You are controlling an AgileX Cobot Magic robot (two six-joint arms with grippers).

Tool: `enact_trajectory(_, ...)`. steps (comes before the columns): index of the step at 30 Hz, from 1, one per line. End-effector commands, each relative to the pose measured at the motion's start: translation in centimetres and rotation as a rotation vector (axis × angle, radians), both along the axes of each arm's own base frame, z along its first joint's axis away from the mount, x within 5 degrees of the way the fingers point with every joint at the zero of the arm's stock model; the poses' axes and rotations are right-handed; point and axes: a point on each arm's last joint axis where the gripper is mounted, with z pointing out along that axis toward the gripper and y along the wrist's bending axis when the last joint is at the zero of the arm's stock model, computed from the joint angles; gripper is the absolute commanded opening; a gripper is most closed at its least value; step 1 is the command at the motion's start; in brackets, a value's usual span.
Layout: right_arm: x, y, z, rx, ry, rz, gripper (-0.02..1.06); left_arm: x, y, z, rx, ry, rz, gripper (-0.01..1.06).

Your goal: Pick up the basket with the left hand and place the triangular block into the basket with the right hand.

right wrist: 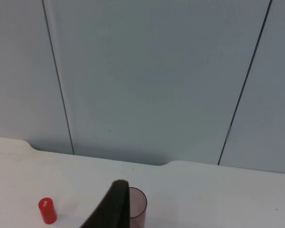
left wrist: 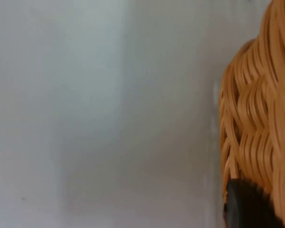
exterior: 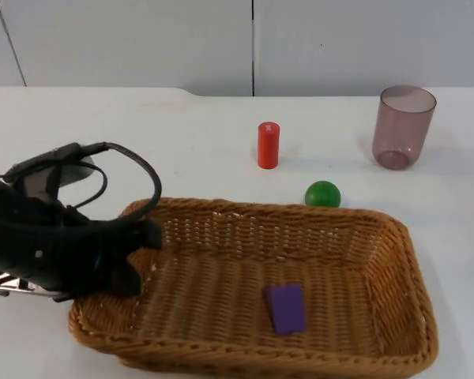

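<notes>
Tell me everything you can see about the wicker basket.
The wicker basket is a wide, shallow rectangular tray of tan woven cane with a thick braided rim and rounded corners. It sits at the front of the white table. A purple block lies flat on its floor. The left gripper is at its left rim; its weave shows close up in the left wrist view.

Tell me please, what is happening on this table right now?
The left gripper is at the left end of the wicker basket, at its rim. A purple block already lies inside the basket. Behind the basket, a green ball, a red cylinder and a tinted plastic cup stand on the white table. The right arm waits, its camera facing the grey wall.
</notes>
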Motion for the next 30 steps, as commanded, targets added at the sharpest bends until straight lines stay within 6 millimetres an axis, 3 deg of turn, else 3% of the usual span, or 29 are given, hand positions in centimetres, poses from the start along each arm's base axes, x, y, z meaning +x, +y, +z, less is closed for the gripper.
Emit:
enact_trajectory(1,-0.1,-0.2,0.2,-0.010,-0.006,-0.005,1.05,0.1,0.0,0.3,-0.029,-0.007,0.010,0.00)
enact_trajectory(8,-0.1,-0.2,0.2,-0.014,-0.008,-0.008,1.05,0.1,0.1,0.0,0.003,-0.022,-0.033,0.00)
enact_trajectory(13,-0.1,-0.2,0.2,-0.014,-0.010,-0.008,1.05,-0.1,0.0,-1.4,0.002,0.029,-0.038,0.00)
enact_trajectory(26,-0.1,-0.2,0.2,-0.014,-0.010,-0.008,1.05,-0.2,0.1,-1.6,0.000,0.046,-0.014,0.00)
enact_trajectory(30,-0.1,-0.2,0.2,-0.014,-0.010,-0.008,1.05,-0.2,0.1,-1.5,-0.005,0.052,0.002,0.06)
